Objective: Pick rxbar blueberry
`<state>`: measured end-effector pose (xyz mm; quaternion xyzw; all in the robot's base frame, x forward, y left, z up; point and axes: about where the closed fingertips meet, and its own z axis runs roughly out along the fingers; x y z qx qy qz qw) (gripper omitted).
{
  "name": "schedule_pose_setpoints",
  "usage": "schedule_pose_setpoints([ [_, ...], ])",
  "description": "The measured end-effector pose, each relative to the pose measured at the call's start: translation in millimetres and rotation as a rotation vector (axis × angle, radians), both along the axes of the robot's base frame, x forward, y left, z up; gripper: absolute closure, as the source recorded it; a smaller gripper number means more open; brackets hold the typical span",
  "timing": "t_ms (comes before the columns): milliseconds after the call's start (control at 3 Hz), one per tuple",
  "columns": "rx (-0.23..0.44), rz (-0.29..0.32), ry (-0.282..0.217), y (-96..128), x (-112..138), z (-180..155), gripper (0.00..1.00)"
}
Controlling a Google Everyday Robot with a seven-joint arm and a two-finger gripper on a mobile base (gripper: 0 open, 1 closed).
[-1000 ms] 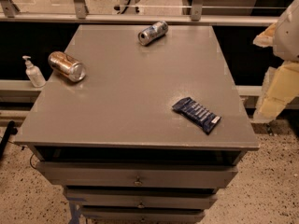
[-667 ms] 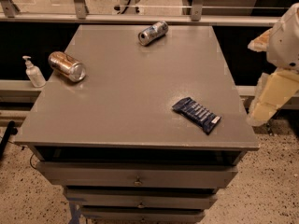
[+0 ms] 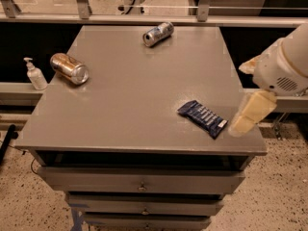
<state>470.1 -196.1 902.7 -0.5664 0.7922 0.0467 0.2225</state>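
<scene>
The arm (image 3: 291,52) enters from the right edge of the camera view. Its white, rounded wrist housing (image 3: 281,73) is angled down and to the left. The cream-coloured gripper (image 3: 250,113) extends below the housing, tilted, with its tip pointing down-left.

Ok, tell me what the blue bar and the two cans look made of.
The rxbar blueberry looks like a dark navy plastic-film wrapper, slightly glossy, with printed white text. The copper-coloured can and the silver-blue can seem metal: both show bright reflective highlights. The claw, cream-coloured and likely plastic, hangs just right of the bar.
</scene>
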Motion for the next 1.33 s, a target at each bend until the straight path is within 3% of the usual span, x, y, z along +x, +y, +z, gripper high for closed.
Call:
schedule_pose_setpoints([
  [667, 0.117, -0.045, 0.063, 17.1, 5.8, -46.1, 0.0],
  [1000, 0.163, -0.049, 0.082, 27.9, 4.5, -62.9, 0.16],
  [1333, 0.214, -0.05, 0.084, 39.2, 2.8, -74.4, 0.39],
])
